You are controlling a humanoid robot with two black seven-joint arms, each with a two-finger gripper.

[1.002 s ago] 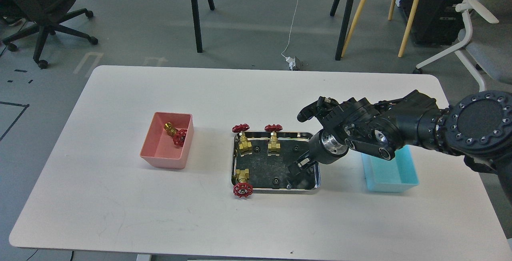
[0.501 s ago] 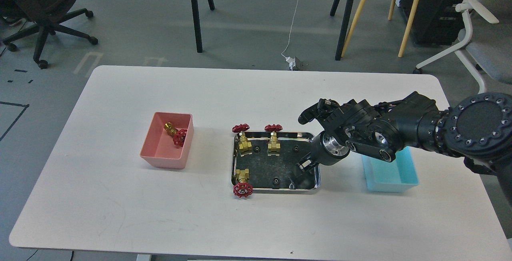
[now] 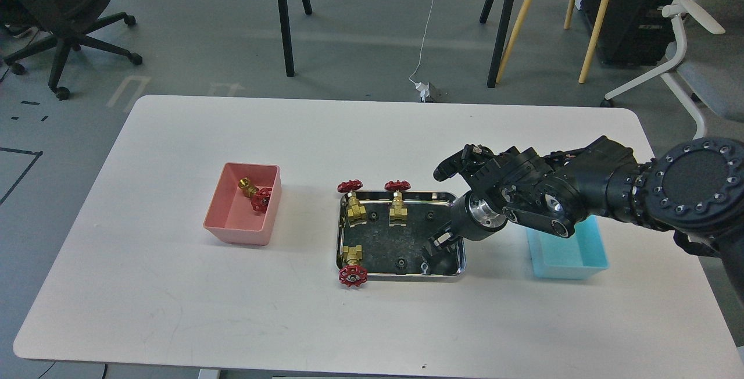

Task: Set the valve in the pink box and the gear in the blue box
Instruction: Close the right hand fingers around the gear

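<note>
Valves stand in two places. One valve (image 3: 256,194) lies tilted inside the pink box (image 3: 232,229), against its right wall, its red handwheel toward the near side. Three more sit at the steel tray (image 3: 343,233) in the middle of the white table (image 3: 174,309): two along the far rim (image 3: 353,201) (image 3: 397,201) with their red wheels hanging over the edge, and one at the near left corner (image 3: 352,263), its wheel resting outside the rim on the tabletop. Small black gears lie on the tray floor: one between the two far valves (image 3: 373,215), one farther right near the far rim (image 3: 430,214), and one near the front rim (image 3: 400,262).

The right gripper (image 3: 437,242) reaches down into the right end of the tray, its tip close above the floor near the right rim. It is dark and seen nearly end-on against the tray's dark reflection, so I cannot tell whether its fingers are parted or closed, nor whether anything sits between them. The front gear lies just to its left, apart from it; the valves are well to its left.

The blue box (image 3: 581,263) stands on the table to the right of the tray, partly hidden behind the right arm's wrist. The left arm does not appear.
</note>
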